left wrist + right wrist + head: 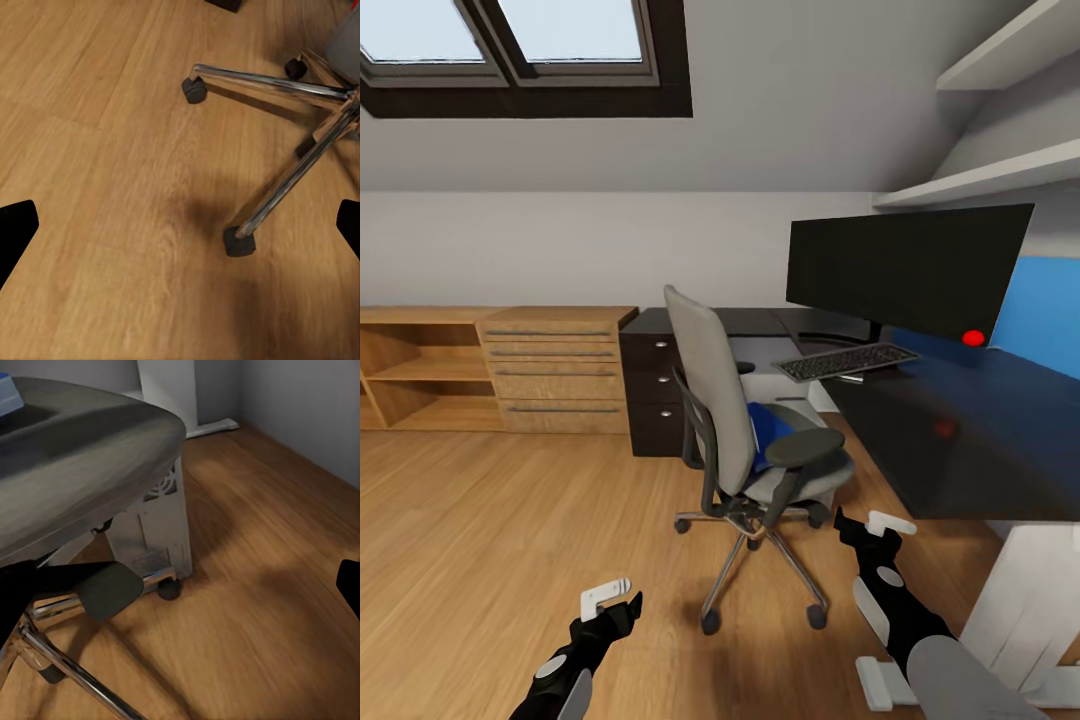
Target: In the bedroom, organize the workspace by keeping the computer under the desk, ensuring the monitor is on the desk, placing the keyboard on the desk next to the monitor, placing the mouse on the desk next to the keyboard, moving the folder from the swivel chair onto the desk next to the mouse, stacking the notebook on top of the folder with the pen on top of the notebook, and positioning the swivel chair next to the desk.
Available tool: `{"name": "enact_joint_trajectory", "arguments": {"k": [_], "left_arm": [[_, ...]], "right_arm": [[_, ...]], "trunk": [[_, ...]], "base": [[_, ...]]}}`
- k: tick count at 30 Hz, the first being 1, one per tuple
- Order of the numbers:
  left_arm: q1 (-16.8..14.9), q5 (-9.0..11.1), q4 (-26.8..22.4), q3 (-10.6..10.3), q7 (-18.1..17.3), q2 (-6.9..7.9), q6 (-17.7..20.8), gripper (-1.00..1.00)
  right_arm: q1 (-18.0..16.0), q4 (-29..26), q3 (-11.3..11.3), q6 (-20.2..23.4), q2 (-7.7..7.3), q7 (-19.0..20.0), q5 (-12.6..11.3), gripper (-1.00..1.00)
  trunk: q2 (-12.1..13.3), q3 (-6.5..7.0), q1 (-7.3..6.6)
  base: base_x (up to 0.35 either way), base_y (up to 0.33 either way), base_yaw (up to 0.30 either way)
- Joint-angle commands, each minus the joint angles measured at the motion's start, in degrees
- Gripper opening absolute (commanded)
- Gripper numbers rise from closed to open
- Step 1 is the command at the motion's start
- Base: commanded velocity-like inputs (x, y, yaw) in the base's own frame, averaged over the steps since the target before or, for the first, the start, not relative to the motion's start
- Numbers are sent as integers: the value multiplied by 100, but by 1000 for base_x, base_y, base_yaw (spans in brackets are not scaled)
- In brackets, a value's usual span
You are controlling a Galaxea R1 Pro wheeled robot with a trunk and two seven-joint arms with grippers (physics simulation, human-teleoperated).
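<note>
The chair point(745, 440) is turned toward the desk point(960, 440), folder point(768, 430) on its seat. Both grippers, left point(610, 597) and right point(870, 528), are spread wide and empty.

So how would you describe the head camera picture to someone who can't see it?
A grey swivel chair with a blue folder on its seat stands on a wooden floor beside a black desk holding a wide monitor and a keyboard. Two black robot grippers, left and right, reach in from below.
</note>
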Motion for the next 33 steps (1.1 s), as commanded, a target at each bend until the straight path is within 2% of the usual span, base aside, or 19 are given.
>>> {"name": "enact_joint_trajectory", "arguments": {"k": [1, 8, 13, 30, 33], "left_arm": [[-1, 51, -13, -9, 26, 0, 29, 100], [-1, 54, -14, -9, 36, -11, 31, 100], [-1, 47, -13, -9, 38, -12, 30, 100], [-1, 45, -18, -9, 32, -12, 31, 100], [-1, 45, -18, -9, 31, -12, 30, 100]], "right_arm": [[-4, 2, 10, -29, 0, 2, -61, 100], [-4, 3, 4, -94, 5, -6, -70, 100], [-4, 16, 3, -407, 10, -10, -80, 100], [-4, 84, 10, -546, 15, -20, -73, 100], [-4, 84, 10, -546, 15, -20, -73, 100]], "trunk": [[-2, -6, -1], [-243, -114, 131], [-444, -203, 241], [-466, -580, 284], [-466, -580, 284]], "base": [[15, 0, 0], [5, 0, 0], [0, 0, 0], [0, 0, 0], [0, 0, 0]]}}
